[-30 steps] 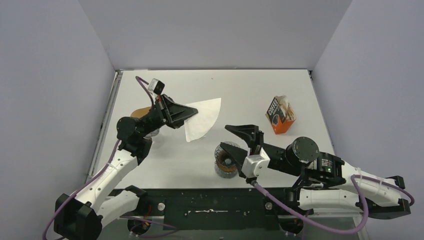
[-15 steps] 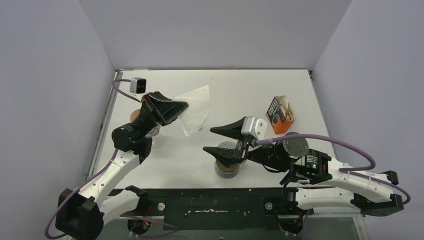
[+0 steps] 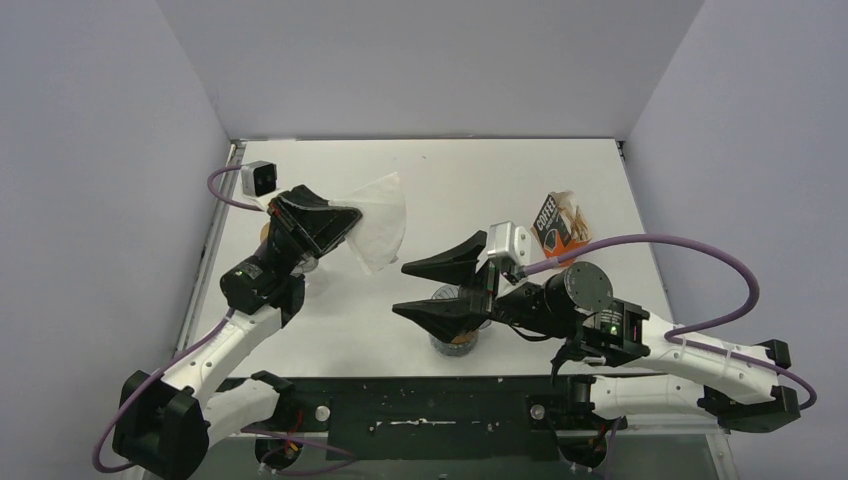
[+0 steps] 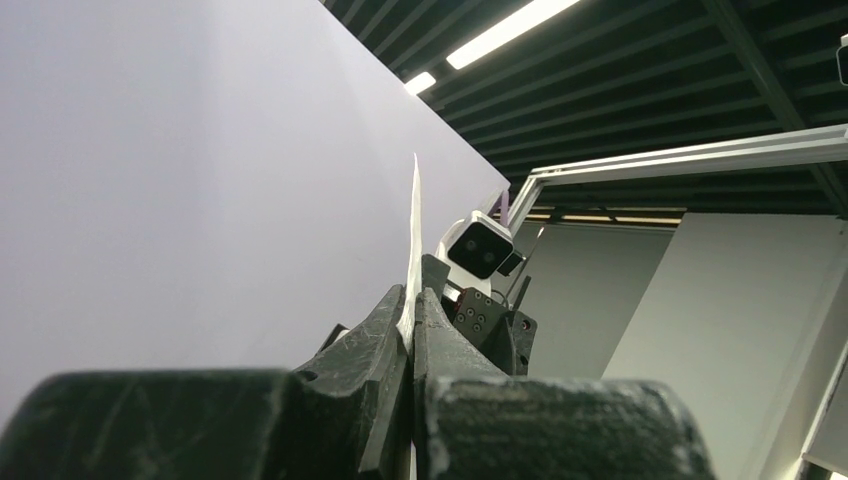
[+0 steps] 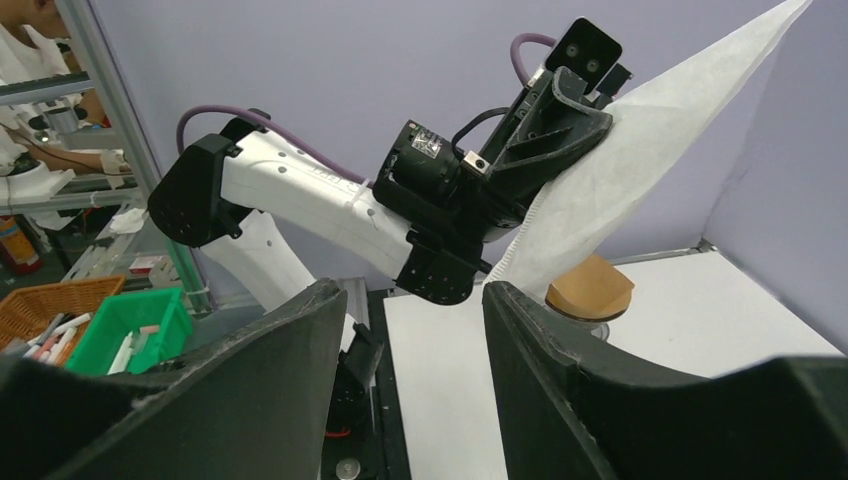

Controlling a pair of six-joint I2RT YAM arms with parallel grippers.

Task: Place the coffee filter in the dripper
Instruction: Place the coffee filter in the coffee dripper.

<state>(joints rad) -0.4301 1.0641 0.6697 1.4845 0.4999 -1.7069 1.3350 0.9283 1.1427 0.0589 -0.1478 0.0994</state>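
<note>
The white coffee filter hangs in the air over the left of the table, pinched at one edge by my shut left gripper. In the left wrist view the paper sticks up edge-on from between the pressed-together fingers. The dripper, dark with a brown collar, stands near the front middle, mostly hidden under my right gripper. That gripper is open and empty, pointing left toward the filter, which the right wrist view shows in the left gripper.
A tan-brown paper cone sits on a clear glass at the left, mostly hidden behind the left arm in the top view. An orange coffee bag stands at the right back. Grey walls enclose three sides.
The left arm has carried the filter a little left and turned it. The right gripper has swung left over the dripper, turned toward the filter, and opened slightly wider.
</note>
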